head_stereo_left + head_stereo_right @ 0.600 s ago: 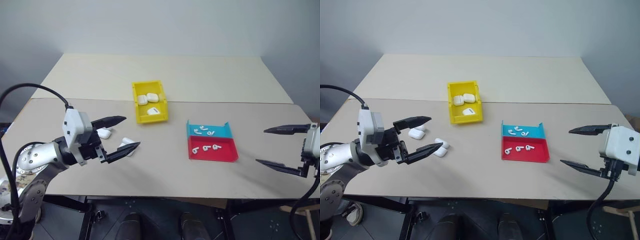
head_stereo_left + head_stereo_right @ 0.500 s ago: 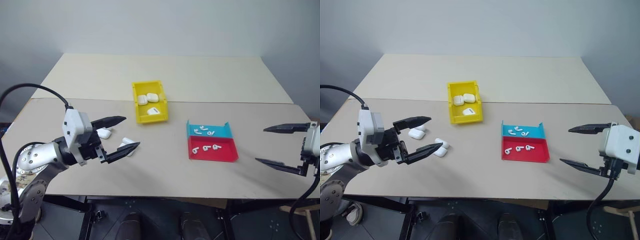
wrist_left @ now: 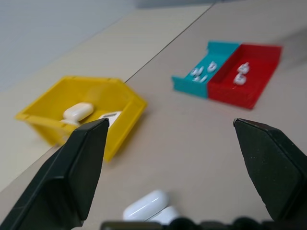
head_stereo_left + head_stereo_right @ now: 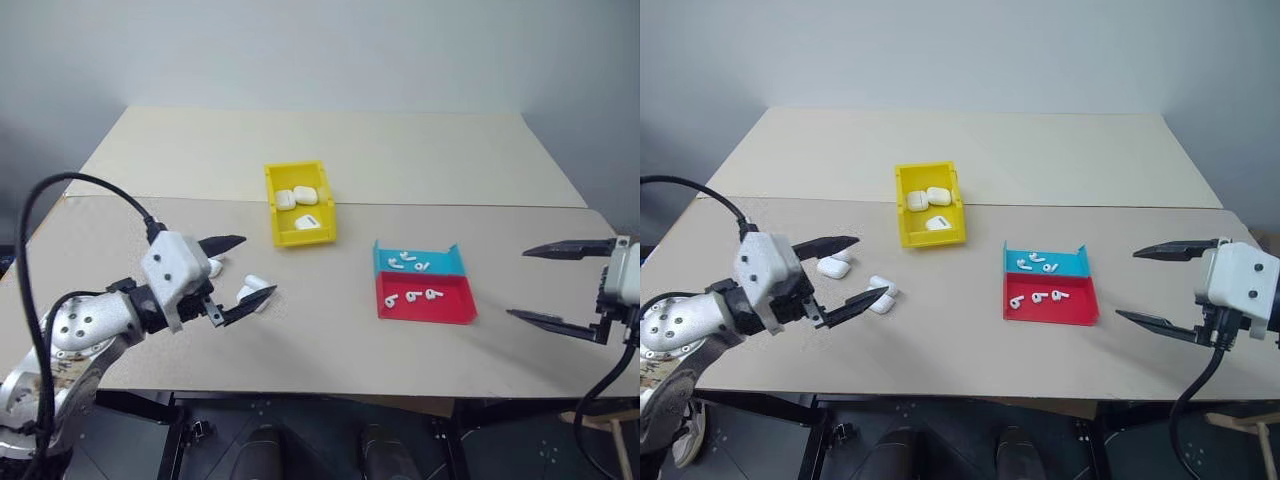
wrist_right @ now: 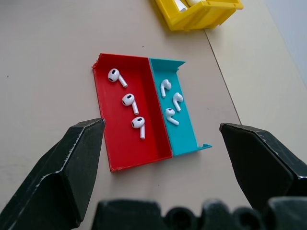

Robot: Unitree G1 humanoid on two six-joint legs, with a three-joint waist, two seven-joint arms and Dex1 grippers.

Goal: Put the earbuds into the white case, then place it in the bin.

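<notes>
Both grippers, left [image 4: 845,269] and right [image 4: 1158,283], hover spread wide and empty. Cases [image 4: 881,294] lie by the left one, perhaps four; six earbuds [image 5: 137,123] fill the trays [image 5: 110,143], beside the bin [image 4: 904,219].

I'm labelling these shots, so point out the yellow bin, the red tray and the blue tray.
yellow bin [image 4: 272,208]: left eye view, its left wall.
red tray [image 5: 109,133]: right wrist view, bare floor.
blue tray [image 5: 184,137]: right wrist view, bare floor.

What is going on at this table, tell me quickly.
Nothing is held yet. The left end effector hangs open over loose white cases on the table; the right end effector hangs open beside the red tray and blue tray, three earbuds lying in each. The yellow bin already holds three cases.
</notes>
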